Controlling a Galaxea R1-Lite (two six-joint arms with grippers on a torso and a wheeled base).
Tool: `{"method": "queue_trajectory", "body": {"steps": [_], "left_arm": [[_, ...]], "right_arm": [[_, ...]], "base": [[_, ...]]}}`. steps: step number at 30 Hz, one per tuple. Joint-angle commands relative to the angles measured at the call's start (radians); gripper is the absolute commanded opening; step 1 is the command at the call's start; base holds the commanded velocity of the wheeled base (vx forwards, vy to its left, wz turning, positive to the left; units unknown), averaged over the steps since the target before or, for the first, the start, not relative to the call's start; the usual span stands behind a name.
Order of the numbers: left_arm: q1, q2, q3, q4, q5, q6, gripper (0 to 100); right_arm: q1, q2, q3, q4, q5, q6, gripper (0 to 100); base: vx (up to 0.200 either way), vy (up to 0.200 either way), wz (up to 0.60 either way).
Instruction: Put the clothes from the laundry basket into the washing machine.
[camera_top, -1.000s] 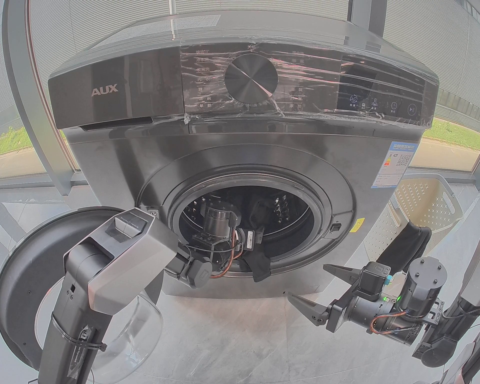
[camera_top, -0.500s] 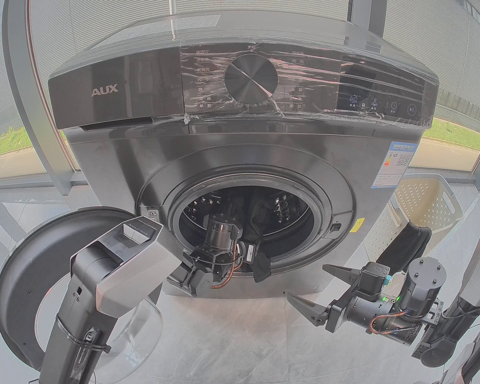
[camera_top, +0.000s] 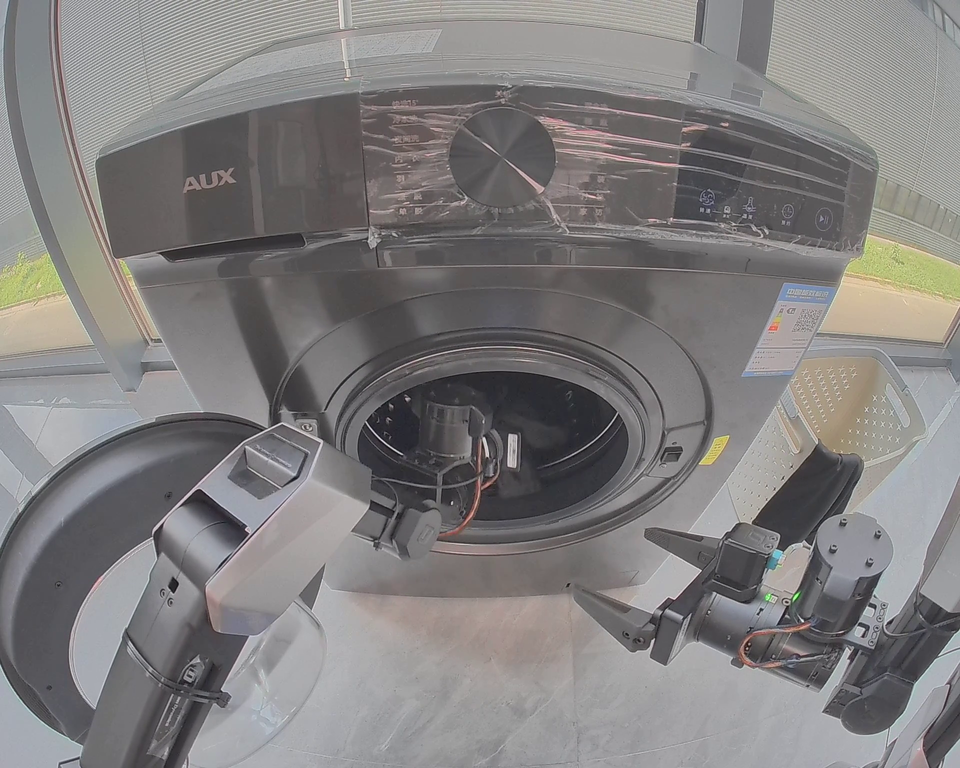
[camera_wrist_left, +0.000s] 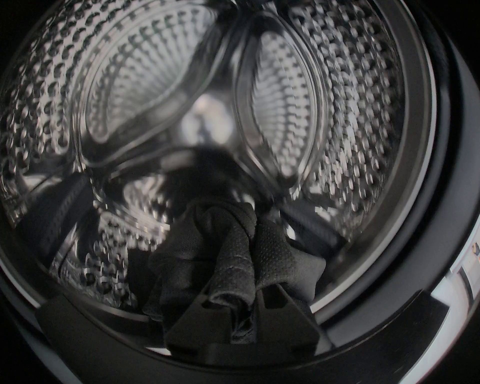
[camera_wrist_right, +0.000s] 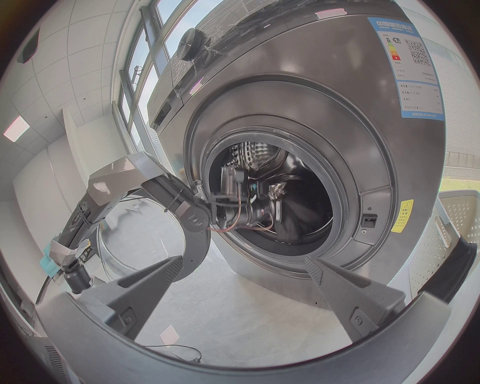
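The washing machine (camera_top: 480, 260) stands with its round door (camera_top: 60, 560) swung open to the left. My left arm (camera_top: 440, 450) goes through the opening into the steel drum (camera_wrist_left: 150, 90). Inside, my left gripper (camera_wrist_left: 240, 320) is shut on a bunched black garment (camera_wrist_left: 225, 250), which hangs low in the drum. My right gripper (camera_top: 612, 563) hovers open above the floor in front of the machine's lower right corner, holding nothing. Its two fingers (camera_wrist_right: 150, 285) are spread wide. Behind it, another black garment (camera_top: 810, 490) drapes over the rim of the cream laundry basket (camera_top: 860, 400).
The open door (camera_wrist_right: 135, 235) takes up the floor to the left of the machine. The basket stands tight against the machine's right side. Grey tiled floor (camera_top: 480, 660) lies open between the two arms. Windows run behind the machine.
My left arm has pushed up and deeper into the drum. The black cloth that hung over the opening's lower lip is now inside. The right arm has not moved.
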Motion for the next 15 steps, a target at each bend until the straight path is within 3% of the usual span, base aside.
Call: {"method": "queue_trajectory", "body": {"steps": [1,15], "left_arm": [[0.026,0.064,-0.206,-0.007,0.046,-0.018,0],[0.043,0.108,-0.275,-0.001,0.052,-0.017,0]], "right_arm": [[0.000,-0.003,0.000,0.000,0.000,0.000,100],[-0.001,-0.005,0.000,0.000,0.001,0.000,100]], "base": [[0.000,0.000,0.00],[0.000,0.000,0.00]]}}
